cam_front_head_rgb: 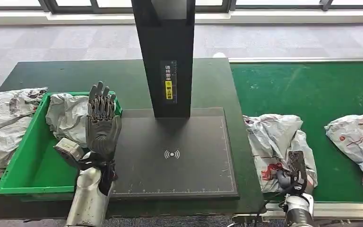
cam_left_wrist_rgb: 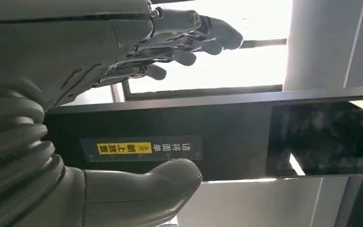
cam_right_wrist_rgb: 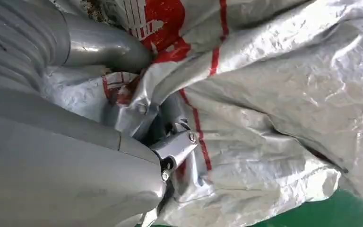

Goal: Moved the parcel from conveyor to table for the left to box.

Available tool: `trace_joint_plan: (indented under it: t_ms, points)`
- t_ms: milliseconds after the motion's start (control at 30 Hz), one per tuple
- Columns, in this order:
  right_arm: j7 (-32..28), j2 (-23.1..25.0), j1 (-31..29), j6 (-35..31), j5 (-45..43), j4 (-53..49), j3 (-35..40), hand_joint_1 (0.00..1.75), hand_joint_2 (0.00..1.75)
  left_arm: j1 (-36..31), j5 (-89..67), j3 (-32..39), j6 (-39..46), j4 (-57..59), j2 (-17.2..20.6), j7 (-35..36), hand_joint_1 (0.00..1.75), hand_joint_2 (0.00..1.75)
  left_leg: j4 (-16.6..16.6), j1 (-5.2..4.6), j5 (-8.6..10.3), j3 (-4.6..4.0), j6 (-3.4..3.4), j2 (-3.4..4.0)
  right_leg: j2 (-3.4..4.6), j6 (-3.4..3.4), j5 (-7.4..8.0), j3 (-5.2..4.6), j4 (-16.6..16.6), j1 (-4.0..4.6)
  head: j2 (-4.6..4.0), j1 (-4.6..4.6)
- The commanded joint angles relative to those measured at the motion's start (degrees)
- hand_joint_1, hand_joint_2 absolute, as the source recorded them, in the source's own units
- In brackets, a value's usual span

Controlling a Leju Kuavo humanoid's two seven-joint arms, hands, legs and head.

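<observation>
Green conveyor carries the parcel gripped by right hand; left hand open.

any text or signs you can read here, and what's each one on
"请将面单朝上放置": label on the black post, white then yellow part.
Wireless-wave symbol, no words: black scanner pad.
Red print on the grey parcel held by the right hand: too crumpled to read.

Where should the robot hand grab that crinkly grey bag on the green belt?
Probably the near edge of the parcel, coming from the robot's own side: the loose plastic bunches into folds there, and the right robot hand already has its fingers in them.
</observation>
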Motion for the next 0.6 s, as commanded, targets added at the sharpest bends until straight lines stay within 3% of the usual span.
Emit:
trace_joint_plan:
  t_ms: [33, 133, 167, 200, 267, 333, 467, 600]
  points:
    - [-10.0, 3.4, 2.5, -0.9, -7.1, -6.2, -2.5, 1.75, 1.75, 5.1, 0.0, -2.5, 0.9, 1.0, -0.8, -0.4, 0.0, 1.75, -0.1, -0.05, -0.03, 0.17, 0.05, 0.25, -0.13, -0.08, -0.03, 0.13, -0.1, 0.0, 0.0, 0.0]
    - [-10.0, 3.4, 2.5, -0.9, -7.1, -6.2, -2.5, 1.75, 1.75, 5.1, 0.0, -2.5, 0.9, 1.0, -0.8, -0.4, 0.0, 1.75, -0.1, -0.04, -0.06, 0.11, 0.05, 0.27, -0.07, -0.07, -0.03, 0.06, -0.1, 0.01, 0.0, 0.0]
    - [-10.5, 5.5, 5.6, -1.9, -12.1, -16.8, 2.0, 1.75, 1.75, 5.0, 0.0, -2.5, 1.0, 1.1, -0.8, -0.4, 0.0, 1.75, -0.1, -0.04, -0.08, 0.16, 0.07, 0.39, -0.1, -0.1, -0.03, 0.1, -0.1, 0.03, 0.0, 0.0]
    - [-10.5, 7.0, 12.0, -4.3, -22.6, -32.2, 11.5, 1.75, 1.75, 4.6, 0.0, -2.4, 1.0, 1.6, -0.9, -0.4, 0.0, 1.75, -0.1, -0.06, -0.06, 0.13, 0.05, 0.29, -0.08, -0.07, -0.03, 0.05, -0.1, -0.01, 0.0, 0.0]
    - [-10.5, 7.5, 17.5, -11.6, -27.4, -46.1, 20.2, 1.75, 1.75, 3.9, -0.1, -2.5, 0.8, 2.6, -1.0, -0.6, 0.0, 1.75, -0.1, -0.11, -0.02, -0.02, 0.05, 0.07, -0.33, -0.08, -0.1, -0.08, 0.0, -0.06, 0.0, 0.0]
    - [-10.5, 7.5, 17.5, -11.6, -27.4, -46.1, 20.2, 1.75, 1.75, 3.9, -0.1, -2.5, 0.8, 2.6, -1.0, -0.6, 0.0, 1.75, -0.1, -0.16, -0.01, -0.13, 0.06, -0.15, -0.47, -0.03, -0.15, -0.12, 0.1, -0.14, 0.0, 0.02]
    - [-10.5, 7.2, 20.9, -21.5, -26.6, -56.8, 29.8, 1.75, 1.75, 2.7, -0.4, -2.6, 0.9, 3.8, -1.0, -0.6, 0.0, 1.75, 0.0, -0.09, -0.19, -0.05, 0.1, 0.23, -0.28, -0.03, -0.21, -0.07, 0.1, -0.05, 0.0, 0.0]
    - [-10.5, 9.5, 22.0, -22.4, -20.8, -64.9, 32.3, 1.75, 1.75, 2.3, -0.7, -2.6, 1.0, 4.3, -0.9, -0.6, 0.0, 1.75, -0.1, -0.1, -0.13, -0.14, 0.06, 0.4, -0.1, -0.07, -0.15, -0.26, 0.1, -0.1, 0.0, 0.0]
